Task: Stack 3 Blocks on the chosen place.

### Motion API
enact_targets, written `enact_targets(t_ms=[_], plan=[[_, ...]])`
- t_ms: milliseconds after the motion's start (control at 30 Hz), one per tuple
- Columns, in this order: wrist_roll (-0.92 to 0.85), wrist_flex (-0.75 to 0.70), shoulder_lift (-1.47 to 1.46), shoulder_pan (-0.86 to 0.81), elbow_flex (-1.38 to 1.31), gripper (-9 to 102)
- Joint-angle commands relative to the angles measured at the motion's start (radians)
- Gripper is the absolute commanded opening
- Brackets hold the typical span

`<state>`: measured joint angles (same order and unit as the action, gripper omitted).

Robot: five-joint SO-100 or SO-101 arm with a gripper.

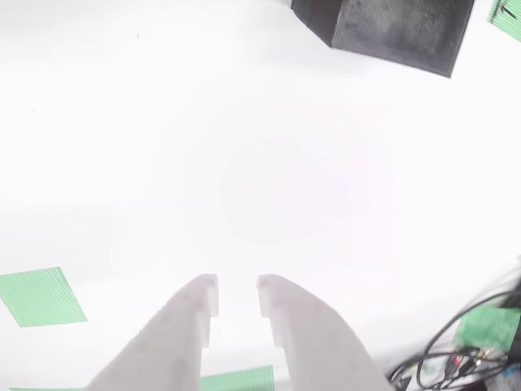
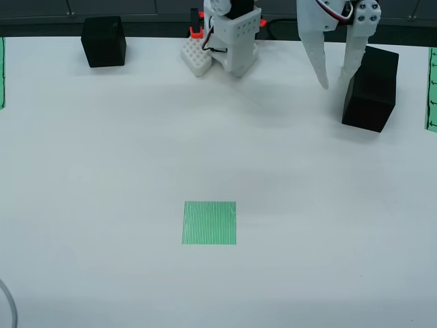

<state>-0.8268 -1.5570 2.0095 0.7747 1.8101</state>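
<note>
from the fixed view across the white counter (image 2: 102,205), the white tool (image 2: 334,82) hangs with its two fingers apart just beside a black cube (image 2: 372,92) at the far right, one fingertip (image 2: 345,76) at the cube's left edge, though i cannot tell if it touches. a second black cube (image 2: 104,42) sits at the far left, well apart from the first. the green-and-white striped square patch (image 2: 209,223) lies bare near the middle of the counter, well away from both cubes, and in the view riding on the tool the parted fingers (image 1: 195,314) hover over the white surface with a black cube (image 1: 399,31) at the top edge.

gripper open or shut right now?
Open. The gripper shows a bare gap between its fingertips in the view riding on it; nothing held.
</note>
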Motion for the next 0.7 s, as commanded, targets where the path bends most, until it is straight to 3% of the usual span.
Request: enact_targets(t_ms=[0,133,267,433,600,667], plan=[[0.017,-0.006,-0.054,0.060,-0.054,2],[0.135,0.051,-0.066,0.092,-0.067,4],[0.236,0.051,-0.026,0.155,-0.067,14],[0.437,0.069,0.015,0.325,-0.009,16],[0.574,0.066,0.000,0.353,0.025,35],[0.586,0.057,0.000,0.345,0.040,36]])
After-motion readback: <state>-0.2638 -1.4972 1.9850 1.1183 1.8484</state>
